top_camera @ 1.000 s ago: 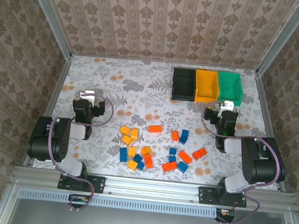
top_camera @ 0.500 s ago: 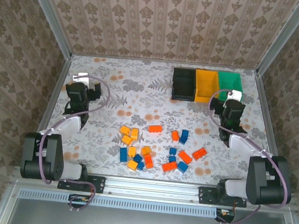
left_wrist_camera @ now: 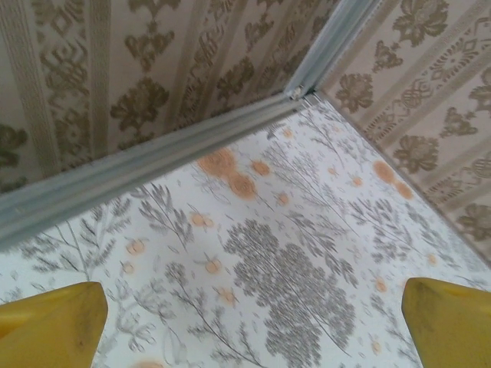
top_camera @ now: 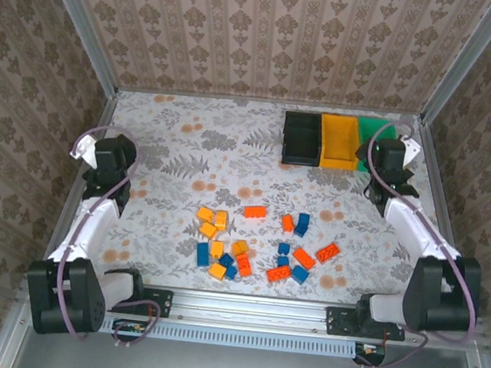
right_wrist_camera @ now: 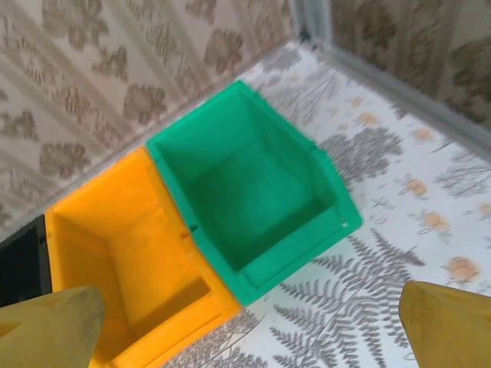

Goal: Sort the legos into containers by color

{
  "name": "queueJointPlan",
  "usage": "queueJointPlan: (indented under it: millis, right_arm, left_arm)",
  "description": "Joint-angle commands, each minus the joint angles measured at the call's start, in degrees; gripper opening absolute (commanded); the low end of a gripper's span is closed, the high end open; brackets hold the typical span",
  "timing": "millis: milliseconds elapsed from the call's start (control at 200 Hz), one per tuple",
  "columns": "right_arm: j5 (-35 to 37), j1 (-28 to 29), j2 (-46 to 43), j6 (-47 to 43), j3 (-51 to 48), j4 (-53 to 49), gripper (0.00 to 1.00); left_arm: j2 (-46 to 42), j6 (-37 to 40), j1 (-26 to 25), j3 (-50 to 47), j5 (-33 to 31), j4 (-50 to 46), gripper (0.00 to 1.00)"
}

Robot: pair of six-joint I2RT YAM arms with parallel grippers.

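Observation:
Several legos lie loose mid-table: yellow-orange ones, red-orange ones, blue ones. The containers stand in a row at the far right: black, yellow-orange and green. My right gripper hovers over the green bin's near right side, open, with nothing between its yellow fingertips. In its wrist view the green bin, the yellow-orange bin and a sliver of the black bin all look bare inside. My left gripper is by the left wall, open over bare tablecloth.
Wallpapered walls with aluminium rails close in the table on three sides, and a corner post stands ahead of the left gripper. The floral cloth between the bins and the brick pile carries nothing.
Both arms have stretched out from their folded pose near the front edge. The left gripper swung out toward the left wall; the right one moved back toward the green bin. Both stayed open.

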Motion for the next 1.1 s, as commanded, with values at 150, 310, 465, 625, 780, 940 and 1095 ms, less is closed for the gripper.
queueJointPlan:
  millis: [150,310,465,625,780,940,1095]
  right_arm:
    - [-11.35,5.46,17.71,-7.7,20.08,-16.8,0.89]
    - [-7.46,9.56,26.47,-6.63,28.05,-19.36,0.84]
    - [-7.29,10.82,33.33,-3.78,34.34,-21.16,0.77]
    - [-5.55,11.18,39.32,-1.44,40.37,-24.89,0.69]
    - [-5.75,11.56,44.39,-0.93,45.37,-27.88,0.58]
    - [-5.44,12.74,45.7,0.61,45.61,-29.25,0.38]
    - [-4.3,15.14,45.49,1.55,45.15,-29.64,0.14]
  left_arm:
    - [-1.0,-2.93,-2.31,6.56,14.92,-7.34,1.0]
    - [-1.23,0.36,-9.11,10.41,14.42,-16.32,0.99]
    - [-3.74,0.34,-14.19,7.02,15.61,-14.86,1.0]
    - [-4.86,0.42,-18.27,5.88,15.32,-16.47,1.0]
    - [-5.73,0.52,-21.37,5.11,14.91,-17.52,1.0]
    - [-7.25,-0.27,-22.4,3.65,14.9,-17.47,1.0]
    - [-7.94,-0.62,-22.73,2.81,14.83,-17.93,1.0]
